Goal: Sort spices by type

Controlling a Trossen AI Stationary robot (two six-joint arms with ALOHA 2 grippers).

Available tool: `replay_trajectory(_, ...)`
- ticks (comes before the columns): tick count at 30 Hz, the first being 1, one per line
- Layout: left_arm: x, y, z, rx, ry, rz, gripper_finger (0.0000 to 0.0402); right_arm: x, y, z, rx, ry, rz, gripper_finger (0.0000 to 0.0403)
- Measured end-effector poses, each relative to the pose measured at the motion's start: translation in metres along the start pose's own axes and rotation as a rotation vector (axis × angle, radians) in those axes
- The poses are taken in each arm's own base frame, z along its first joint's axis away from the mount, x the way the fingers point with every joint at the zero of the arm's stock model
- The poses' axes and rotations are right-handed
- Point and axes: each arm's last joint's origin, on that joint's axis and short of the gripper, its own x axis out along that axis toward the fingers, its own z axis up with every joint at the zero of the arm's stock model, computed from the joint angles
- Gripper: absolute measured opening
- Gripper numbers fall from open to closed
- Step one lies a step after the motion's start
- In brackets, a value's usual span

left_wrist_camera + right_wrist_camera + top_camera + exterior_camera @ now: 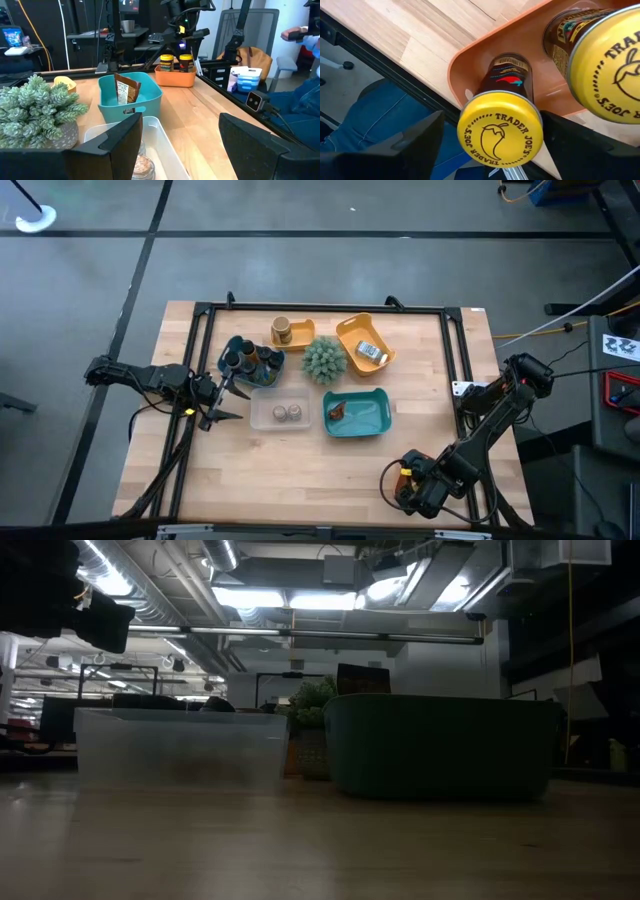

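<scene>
While left tool point(182, 125) & right tool point(490, 135) gape, 2 yellow-lidded jars point(167, 62) at counter point(300, 470) edge, far from plant point(323, 360), 2 grey tins point(280, 413), 1 amber packet point(338, 410) nr plant

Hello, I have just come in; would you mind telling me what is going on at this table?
The robot is sorting spices into trays. The right pincer sits open around a yellow-lidded jar standing in the orange tray at the table's near right corner, beside a second yellow-lidded jar. The left pincer hangs open and empty beside the clear tray, which holds two grey tins. An amber packet is in the teal tray.
</scene>
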Motion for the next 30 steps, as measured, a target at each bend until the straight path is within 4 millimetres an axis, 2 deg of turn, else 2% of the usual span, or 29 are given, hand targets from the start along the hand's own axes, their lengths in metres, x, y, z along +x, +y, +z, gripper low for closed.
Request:
replay_trajectory(7, 0.0, 0.0, 0.0, -0.002, 0.0, 0.0, 0.0251, 0.0, 0.002, -0.001, -0.003, 0.013, 0.025, 0.0343)
replay_trajectory(14, 0.0, 0.0, 0.0, 0.001, 0.0, 0.0, 0.0251, -0.003, 0.004, -0.002, -0.003, 0.02, 0.029, 0.0344)
replay_trajectory(25, 0.0, 0.0, 0.0, 0.0, 0.001, 0.0, 0.0251, -0.023, 0.006, -0.005, 0.003, 0.045, -0.045, 0.0344)
replay_trajectory(30, 0.0, 0.0, 0.0, -0.002, 0.001, 0.0, 0.0251, -0.039, 0.008, -0.007, 0.005, 0.037, -0.071, 0.0344)
